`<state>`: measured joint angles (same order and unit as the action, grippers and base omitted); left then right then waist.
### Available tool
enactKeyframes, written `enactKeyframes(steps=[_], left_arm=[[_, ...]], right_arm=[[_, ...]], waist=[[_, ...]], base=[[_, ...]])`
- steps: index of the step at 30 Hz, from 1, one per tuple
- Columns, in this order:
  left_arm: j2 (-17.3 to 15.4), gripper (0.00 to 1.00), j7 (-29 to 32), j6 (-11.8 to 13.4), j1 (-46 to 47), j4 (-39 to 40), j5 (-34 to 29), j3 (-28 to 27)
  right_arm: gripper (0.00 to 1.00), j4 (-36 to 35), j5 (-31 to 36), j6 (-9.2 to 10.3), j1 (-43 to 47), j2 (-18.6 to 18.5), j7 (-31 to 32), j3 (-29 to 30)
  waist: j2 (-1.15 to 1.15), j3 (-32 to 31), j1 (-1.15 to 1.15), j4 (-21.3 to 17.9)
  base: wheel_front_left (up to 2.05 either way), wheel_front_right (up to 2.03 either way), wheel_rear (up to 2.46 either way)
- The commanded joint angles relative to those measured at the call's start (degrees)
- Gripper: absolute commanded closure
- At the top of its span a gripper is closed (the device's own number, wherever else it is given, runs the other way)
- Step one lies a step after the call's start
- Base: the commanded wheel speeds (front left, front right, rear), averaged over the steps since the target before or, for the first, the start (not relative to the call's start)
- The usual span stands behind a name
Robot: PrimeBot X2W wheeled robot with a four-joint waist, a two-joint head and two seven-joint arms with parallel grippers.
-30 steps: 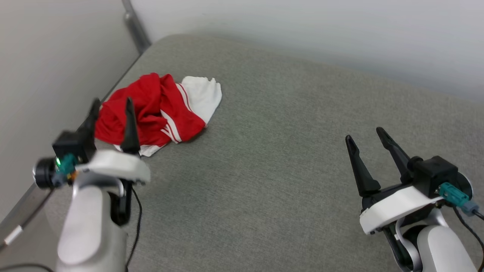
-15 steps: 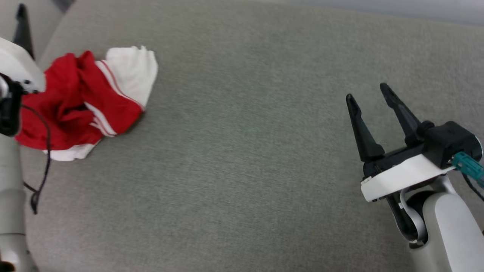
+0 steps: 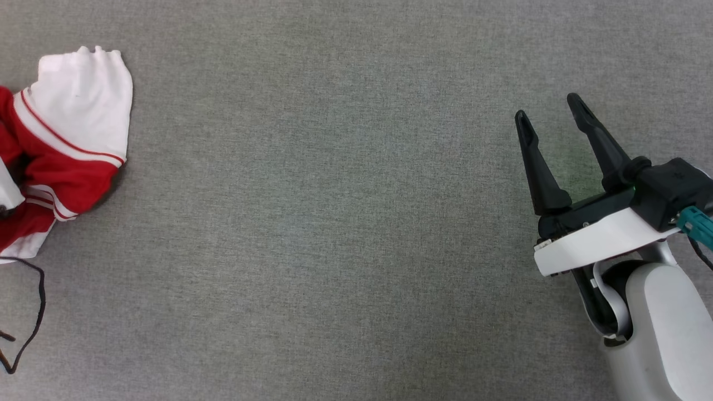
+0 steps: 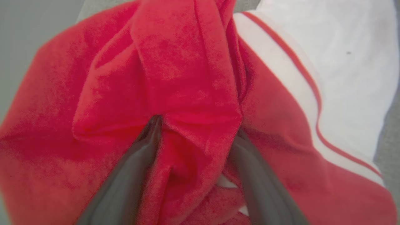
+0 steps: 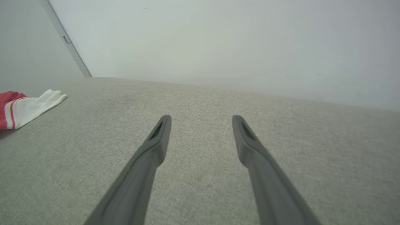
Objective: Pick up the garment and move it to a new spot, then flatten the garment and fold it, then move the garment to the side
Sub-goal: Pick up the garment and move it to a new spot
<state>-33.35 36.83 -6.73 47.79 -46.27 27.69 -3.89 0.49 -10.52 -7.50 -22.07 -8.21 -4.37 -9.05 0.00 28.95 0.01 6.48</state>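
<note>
The garment is a crumpled red heap with a white sleeve and red-white stripe trim, cut off by the left edge of the head view. In the left wrist view my left gripper is pushed down into the red garment. Its fingers are spread, with a raised fold of cloth between them and their tips buried in it. My right gripper stands open and empty far to the right, over bare grey cushion. The right wrist view shows my right gripper open and the garment far off at the left.
Everything rests on a wide grey fabric surface. A black cable loops over it at the lower left. A pale wall runs along the far edge, with a metal strip in the corner.
The head camera has swung down and right, so the garment has slid to the picture's left edge. My left gripper has gone forward from just short of the garment into its folds. The right gripper stays open.
</note>
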Motion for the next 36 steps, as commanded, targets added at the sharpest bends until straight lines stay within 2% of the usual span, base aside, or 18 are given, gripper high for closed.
enactKeyframes(steps=[1, 3, 4, 5, 7, 14, 17, 22, 30, 36], left_arm=[[-0.51, 0.0, 1.76, 0.71, -0.95, -0.89, -0.19, 0.0], [-0.05, 0.0, 4.38, 2.33, -1.66, -2.02, 0.79, -0.64], [0.31, 0.11, 5.68, 3.06, -2.03, -2.38, 1.2, -0.85], [0.41, 0.62, 6.74, 3.48, -2.4, -2.45, 1.42, -0.88], [0.64, 1.0, 6.78, 4.43, -2.75, -1.62, 2.21, -1.64], [-0.26, 1.0, -1.13, 6.51, -2.37, 3.6, 0.59, -2.22], [-0.89, 1.0, -7.81, 7.87, -1.69, 6.02, -1.41, -2.16], [-0.19, 1.0, -19.35, 8.92, 0.02, 7.95, -3.72, -1.79], [1.64, 1.0, -34.72, 7.09, 4.28, 8.03, -6.81, 1.02], [5.44, 1.0, -40.97, 6.55, 5.68, 8.25, -7.48, 3.35]], right_arm=[[0.0, -0.14, 0.08, 0.02, -0.91, 0.02, -0.24, -0.04], [0.0, -0.04, -0.11, 0.02, -1.24, -0.14, -0.26, 0.08], [0.0, 0.06, -0.16, 0.02, -1.37, -0.13, -0.33, 0.13], [0.0, 0.18, -0.18, 0.02, -1.49, -0.09, -0.39, 0.16], [0.0, 0.23, -0.35, 0.02, -1.79, 0.07, -0.69, 0.04], [0.0, 1.29, -0.59, 0.02, -0.75, -0.01, -1.05, 0.13], [0.0, 1.89, -0.75, 0.02, 0.17, 0.25, -1.3, 0.59], [0.0, 3.18, -1.02, 0.02, 1.67, 0.63, -2.01, 1.48], [0.0, 4.46, -1.42, 0.02, 5.21, 2.09, -2.54, 3.27], [0.0, 4.04, -1.09, 0.02, 8.43, 3.03, -1.85, 5.02]], waist=[[0.0, 0.17, -0.01, -0.15], [0.0, 0.28, -0.01, -0.18], [0.0, 0.27, -0.01, -0.17], [0.0, 0.22, -0.01, -0.19], [0.0, 0.1, -0.01, -0.2], [0.0, -1.72, -0.01, -0.2], [0.0, -3.54, -0.01, 0.0], [0.0, -8.1, -0.01, 0.15], [0.0, -16.3, -0.01, -0.66], [0.0, -20.8, -0.01, -2.9]], base=[[0.0, 0.0, 0.0], [0.0, 0.0, 0.0], [0.0, 0.0, 0.0], [0.0, 0.0, 0.0], [0.0, 0.0, 0.0], [0.0, 0.0, 0.0], [0.0, 0.0, 0.0], [0.0, 0.0, 0.0], [0.0, 0.0, 0.0], [0.0, 0.0, 0.0]])
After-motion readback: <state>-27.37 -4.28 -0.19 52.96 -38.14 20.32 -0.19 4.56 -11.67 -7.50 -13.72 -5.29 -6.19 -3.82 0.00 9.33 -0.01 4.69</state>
